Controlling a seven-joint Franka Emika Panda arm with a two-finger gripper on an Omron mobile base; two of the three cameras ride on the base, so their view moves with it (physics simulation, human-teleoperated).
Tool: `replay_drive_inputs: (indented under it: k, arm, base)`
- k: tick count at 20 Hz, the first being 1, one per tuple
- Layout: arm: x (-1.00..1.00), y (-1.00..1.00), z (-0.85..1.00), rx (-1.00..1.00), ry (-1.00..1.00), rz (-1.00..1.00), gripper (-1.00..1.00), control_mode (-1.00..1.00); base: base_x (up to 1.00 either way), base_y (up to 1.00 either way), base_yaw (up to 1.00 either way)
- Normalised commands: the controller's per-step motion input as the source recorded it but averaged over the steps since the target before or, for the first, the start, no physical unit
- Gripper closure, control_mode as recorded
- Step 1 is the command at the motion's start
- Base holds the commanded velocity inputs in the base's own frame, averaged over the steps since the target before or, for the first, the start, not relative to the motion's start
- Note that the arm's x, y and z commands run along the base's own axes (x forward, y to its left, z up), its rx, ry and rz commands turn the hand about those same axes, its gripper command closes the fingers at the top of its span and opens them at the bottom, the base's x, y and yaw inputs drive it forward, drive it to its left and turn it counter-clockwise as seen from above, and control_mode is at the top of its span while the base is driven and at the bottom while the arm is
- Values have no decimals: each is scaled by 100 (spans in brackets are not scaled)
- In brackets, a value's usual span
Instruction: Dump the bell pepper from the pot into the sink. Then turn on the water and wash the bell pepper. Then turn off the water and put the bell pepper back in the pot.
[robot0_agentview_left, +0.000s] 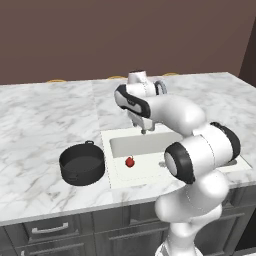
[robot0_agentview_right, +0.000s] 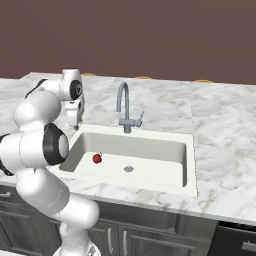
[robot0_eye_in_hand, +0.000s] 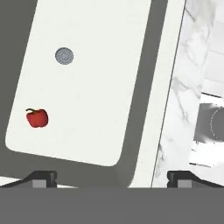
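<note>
The little red bell pepper (robot0_agentview_right: 97, 158) lies on the white floor of the sink (robot0_agentview_right: 185, 165), near the left end and a good way from the round drain (robot0_agentview_right: 128, 169). So the dumping part looks done, and the washing part looks like it comes next. The black pot (robot0_agentview_left: 82, 164) sits upright on the marble tabletop (robot0_agentview_left: 40, 120), just beside the sink, and nothing can be seen inside it. The robot's pincer (robot0_agentview_right: 75, 127) hangs above the left back corner of the sink with its two tips spread wide apart and nothing between them. The tap (robot0_agentview_right: 124, 107) stands behind the sink at the middle, with a small handle (robot0_agentview_right: 139, 118) sticking out to one side. No water is running. The handle is small and thin, so the pincer could miss it or slip off it, and then no water would come. The arm could also bump the tall curved spout on the way over. The pepper is not under the spout, so the water might fall beside it and not wash it. The pepper is tiny and round, so running water might push it along the floor. Later, when it is picked up, it could roll away or squirt out from the tips.
</note>
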Motion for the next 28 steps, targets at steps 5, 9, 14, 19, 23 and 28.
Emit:
replay_drive_inputs:
  k: [5,9,14,19,23,28]
  arm:
    - [33,-1,-50,2,0,42,-100,-100]
    - [8,0,-40,9,0,45,-100,-100]
    - [3,0,-33,10,0,45,-100,-100]
    - [21,0,-39,7,-1,41,-100,-100]
    - [20,0,-47,0,-7,36,-100,-100]
    - [0,0,-45,0,-14,30,-100,-100]
  base:
    - [0,0,0]
    - [0,0,0]
    - [0,0,0]
    - [0,0,0]
    - [0,0,0]
    - [0,0,0]
